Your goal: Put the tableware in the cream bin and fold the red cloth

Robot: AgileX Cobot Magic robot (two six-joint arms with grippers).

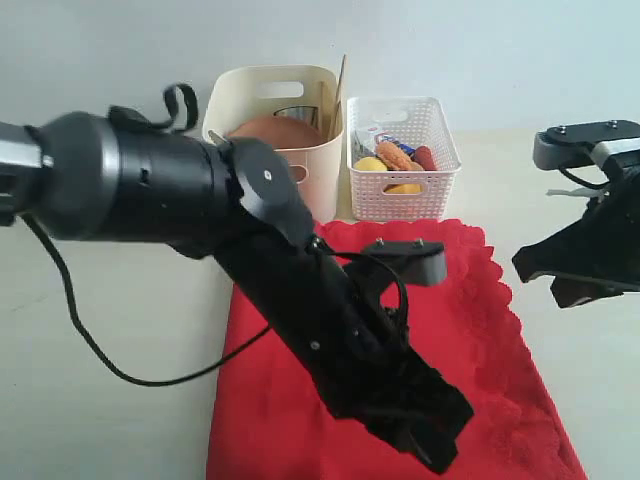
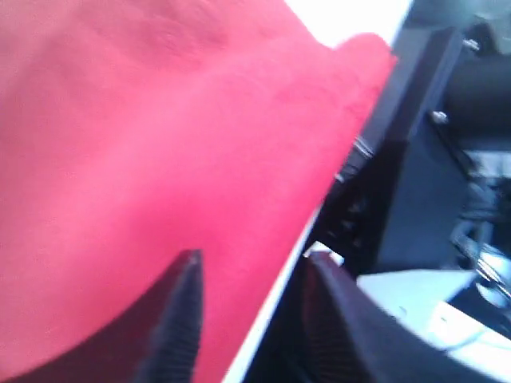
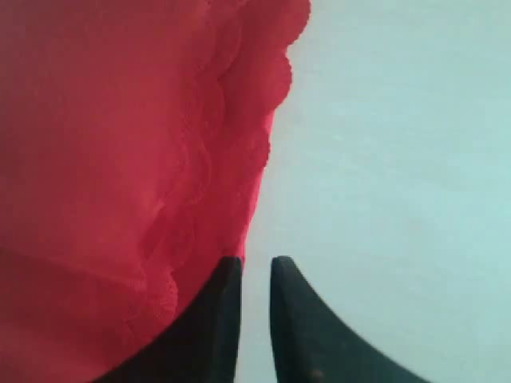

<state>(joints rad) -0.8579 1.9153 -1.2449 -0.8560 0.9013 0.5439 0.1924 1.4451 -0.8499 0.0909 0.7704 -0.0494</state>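
The red cloth [image 1: 505,340] lies spread on the table in front of the bins. My left gripper [image 1: 432,445] reaches over its near edge. In the left wrist view the left gripper [image 2: 254,259] stands open, one finger over the red cloth [image 2: 160,120] and the other past the table edge, with nothing between them. My right gripper [image 1: 578,290] hovers off the cloth's right side. Its jaws [image 3: 255,262] stand a little apart and empty beside the scalloped edge of the red cloth [image 3: 120,120], which shows two layers there. The cream bin [image 1: 318,160] holds a brown plate [image 1: 275,132], a steel cup [image 1: 296,113] and chopsticks [image 1: 340,85].
A white perforated basket [image 1: 400,195] with food stands to the right of the cream bin. My left arm [image 1: 150,185] crosses the view from the left, with a black cable [image 1: 90,345] hanging under it. Bare table lies on both sides of the cloth.
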